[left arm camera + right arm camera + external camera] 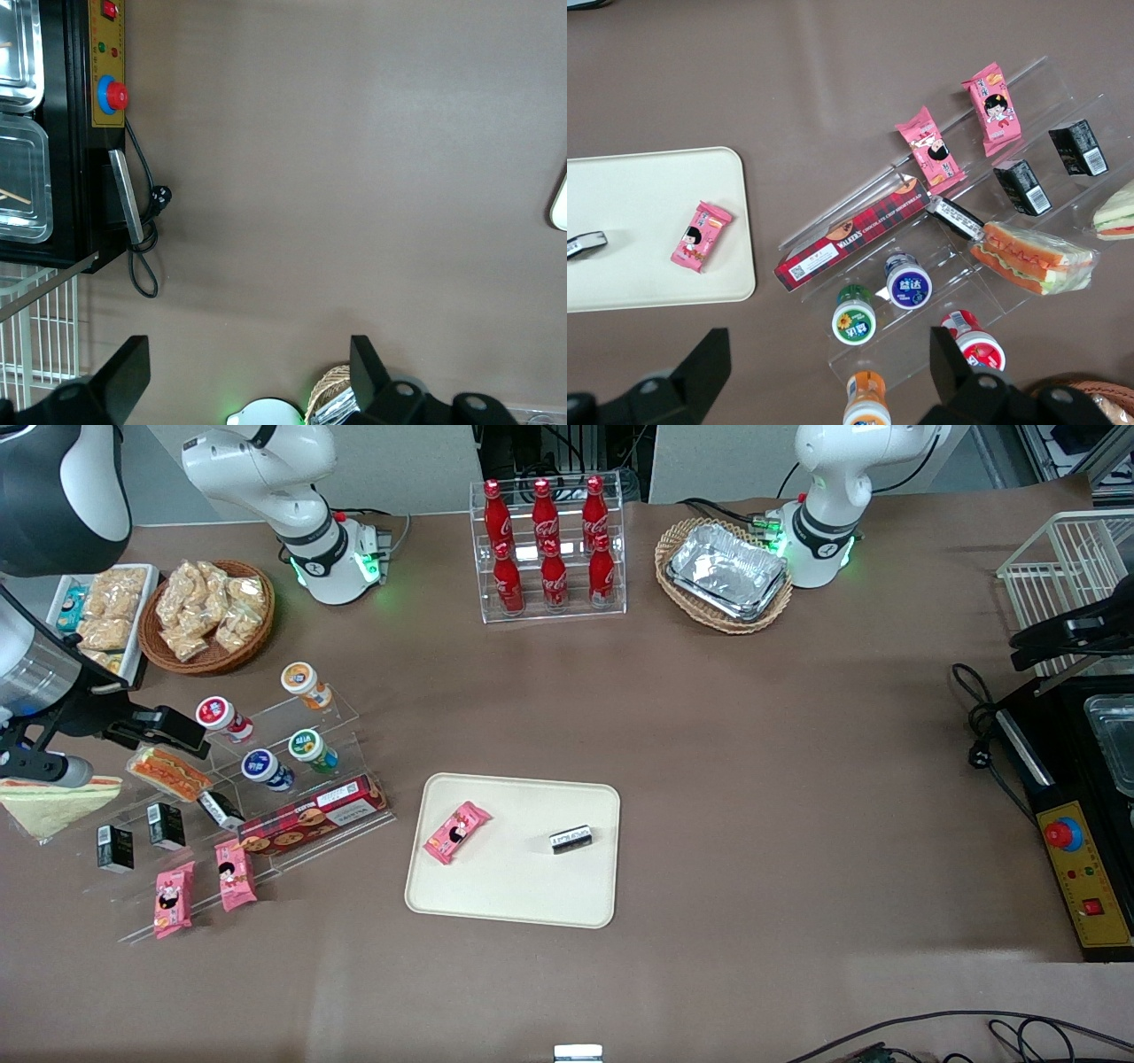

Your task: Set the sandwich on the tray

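Seeing sandwich (49,802) lying at end of acrylic rack (341,713), working-arm end of bench (753,779), beside smaller orange-filled sandwich (168,772). Reading gripper (828,341) over rack, height unclear, fingers (700,372) spread wide, gripping nothing. Seeing tray (514,895) well apart, mid-bench, carrying pink packet (456,831) and small black packet (570,838).

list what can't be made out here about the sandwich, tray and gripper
- Sandwich: in the front view the working arm overlaps one edge. In the right wrist view the picture edge cuts off all but a corner.
- Tray: cut off by the picture edge in the right wrist view.
- Black packet on the tray: label too small to read.
- Gripper: open above the snack shelf, height unclear.
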Action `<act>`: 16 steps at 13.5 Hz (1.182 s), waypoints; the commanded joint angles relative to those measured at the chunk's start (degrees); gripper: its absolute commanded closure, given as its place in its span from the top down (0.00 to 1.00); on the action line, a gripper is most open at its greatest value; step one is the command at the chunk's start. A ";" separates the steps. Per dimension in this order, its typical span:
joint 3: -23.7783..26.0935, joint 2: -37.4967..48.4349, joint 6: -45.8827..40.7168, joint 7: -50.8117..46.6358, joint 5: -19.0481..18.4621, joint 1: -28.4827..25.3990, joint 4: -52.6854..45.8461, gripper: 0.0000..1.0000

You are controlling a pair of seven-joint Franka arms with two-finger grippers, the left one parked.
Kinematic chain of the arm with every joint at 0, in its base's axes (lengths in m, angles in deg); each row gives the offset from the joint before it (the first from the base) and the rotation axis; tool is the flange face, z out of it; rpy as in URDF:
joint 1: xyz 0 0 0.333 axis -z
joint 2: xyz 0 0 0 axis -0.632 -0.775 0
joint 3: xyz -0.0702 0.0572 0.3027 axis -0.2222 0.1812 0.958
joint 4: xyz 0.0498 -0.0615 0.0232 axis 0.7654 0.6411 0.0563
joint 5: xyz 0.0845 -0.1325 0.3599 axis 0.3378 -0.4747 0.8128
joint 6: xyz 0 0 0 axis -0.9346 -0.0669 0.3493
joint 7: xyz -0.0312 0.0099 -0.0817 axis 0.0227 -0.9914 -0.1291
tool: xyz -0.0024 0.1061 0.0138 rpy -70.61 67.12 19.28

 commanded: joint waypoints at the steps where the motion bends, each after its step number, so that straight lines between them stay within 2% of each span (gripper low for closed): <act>1: -0.44 -0.11 -0.77 -0.60 0.19 -0.29 -1.08 1.00; 8: -1.84 0.33 -0.95 0.72 0.37 0.41 -0.64 1.00; 16: -10.80 0.68 -3.76 25.39 0.28 0.50 -0.20 1.00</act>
